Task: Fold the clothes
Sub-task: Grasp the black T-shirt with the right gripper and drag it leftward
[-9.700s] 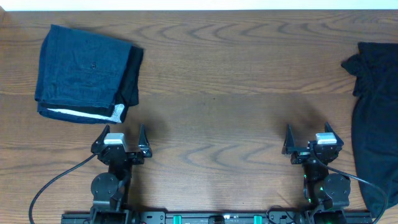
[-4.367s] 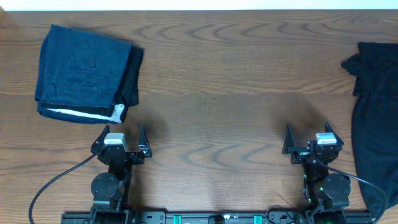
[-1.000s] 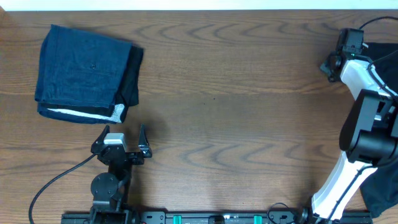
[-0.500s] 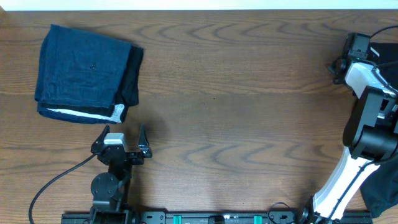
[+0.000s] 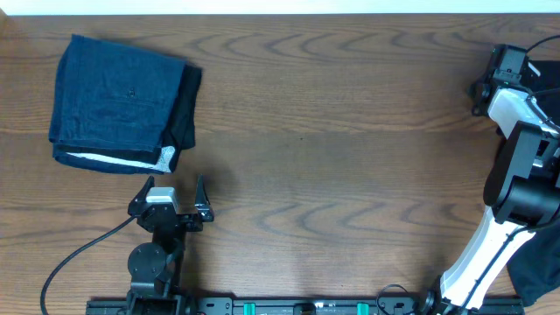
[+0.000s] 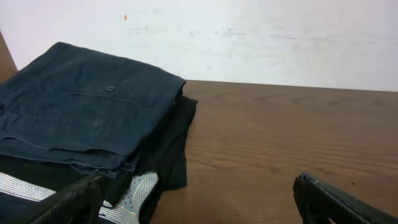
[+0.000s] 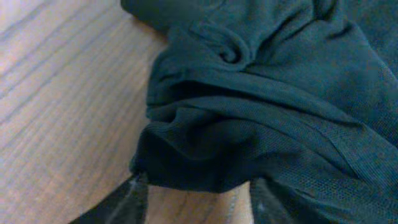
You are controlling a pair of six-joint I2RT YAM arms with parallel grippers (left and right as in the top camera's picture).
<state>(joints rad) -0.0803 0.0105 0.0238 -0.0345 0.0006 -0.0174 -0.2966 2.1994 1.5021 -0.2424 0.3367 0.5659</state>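
The clothes, a black shirt (image 7: 273, 93), lie bunched at the table's far right edge; in the overhead view my right arm covers most of the shirt (image 5: 535, 278). My right gripper (image 5: 483, 86) is stretched out to the shirt's upper left corner. In the right wrist view the right gripper (image 7: 196, 186) stands open, with a rolled fabric edge lying at its fingertips (image 7: 134, 193) and bare wood showing between them. My left gripper (image 5: 166, 194) rests near the front edge, open and holding nothing, and the left wrist view shows its jaws (image 6: 199, 205) spread wide.
A folded dark-blue garment (image 5: 118, 101) with a white edge lies at the back left, just ahead of the left gripper; it also shows in the left wrist view (image 6: 87, 106). The brown wooden table (image 5: 324, 149) ends at a white wall behind.
My right arm has shifted to the right, bringing its gripper up to the black shirt's edge. The left arm and the folded blue garment have not moved.
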